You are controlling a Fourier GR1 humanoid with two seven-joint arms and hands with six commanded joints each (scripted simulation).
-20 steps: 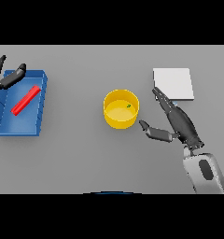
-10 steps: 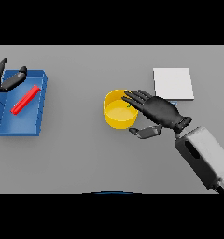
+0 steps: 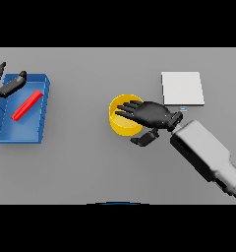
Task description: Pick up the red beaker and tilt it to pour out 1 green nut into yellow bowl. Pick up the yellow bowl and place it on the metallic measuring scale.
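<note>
We are holding our right hand [image 3: 152, 114], fingers spread open, over the yellow bowl [image 3: 121, 123] left of the metallic measuring scale [image 3: 182, 88], while our left hand [image 3: 7, 84] is idling open far left; a shallow grip could tip it.

No readable text anywhere, no labels, brands, numbers or signs, a small pale blue mark on the metallic measuring scale [image 3: 182, 88] (its front edge) too small to read
</note>
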